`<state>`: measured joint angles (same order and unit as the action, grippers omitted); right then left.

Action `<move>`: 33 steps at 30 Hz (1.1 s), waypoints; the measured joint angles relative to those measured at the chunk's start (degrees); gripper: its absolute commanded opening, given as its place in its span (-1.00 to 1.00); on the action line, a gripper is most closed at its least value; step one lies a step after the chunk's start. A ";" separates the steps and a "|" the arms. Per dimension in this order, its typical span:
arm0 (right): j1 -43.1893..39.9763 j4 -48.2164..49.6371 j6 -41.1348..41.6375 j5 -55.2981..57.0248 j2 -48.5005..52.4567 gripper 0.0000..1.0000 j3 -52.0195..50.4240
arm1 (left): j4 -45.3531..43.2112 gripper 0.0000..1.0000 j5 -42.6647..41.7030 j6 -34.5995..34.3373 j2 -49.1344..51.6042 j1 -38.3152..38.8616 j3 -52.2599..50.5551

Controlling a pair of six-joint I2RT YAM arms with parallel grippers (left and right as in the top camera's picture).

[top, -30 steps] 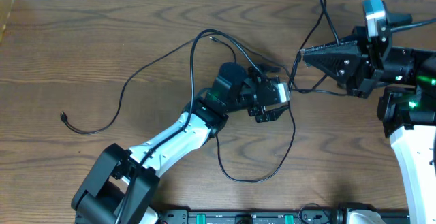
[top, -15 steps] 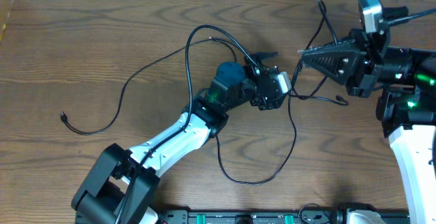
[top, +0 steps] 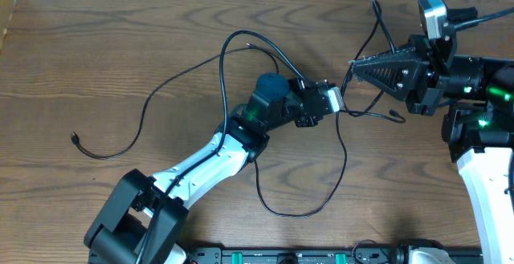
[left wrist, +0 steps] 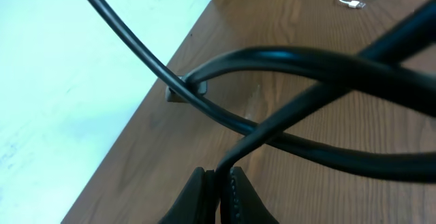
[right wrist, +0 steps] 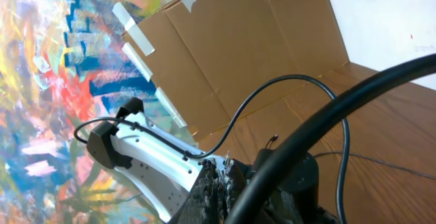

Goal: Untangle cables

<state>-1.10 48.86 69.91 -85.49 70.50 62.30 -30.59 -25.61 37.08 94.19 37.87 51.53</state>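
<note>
Pulling the two grips slowly apart is, I think, the right way to do this step. My left hand is closed on a strand of the black cable near the middle of the surface, and my right hand is pinched shut on another black strand just beside it. In the left wrist view two strands cross right above the closed fingertips, so I would lift one side over the crossing rather than tighten it. I would also watch the loose loop lying beside the left arm. The white cord lies far off on the surface. I find no brand, label or readable writing anywhere.
</note>
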 measured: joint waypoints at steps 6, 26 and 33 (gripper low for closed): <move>-0.17 -0.02 0.00 -0.04 0.00 -0.98 0.00 | 1.73 -0.85 0.15 -1.51 0.00 -1.60 0.00; -16.55 -0.48 0.04 -2.29 0.68 -0.98 -0.33 | 18.40 -0.85 4.44 -13.20 -0.83 -21.73 1.49; -19.26 -0.90 0.07 -3.08 0.68 -0.98 -0.33 | 18.40 -0.85 4.94 -16.59 -0.87 -24.15 1.49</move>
<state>-20.36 47.97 69.97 -88.58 71.18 61.98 -12.19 -20.67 20.49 93.32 13.72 53.01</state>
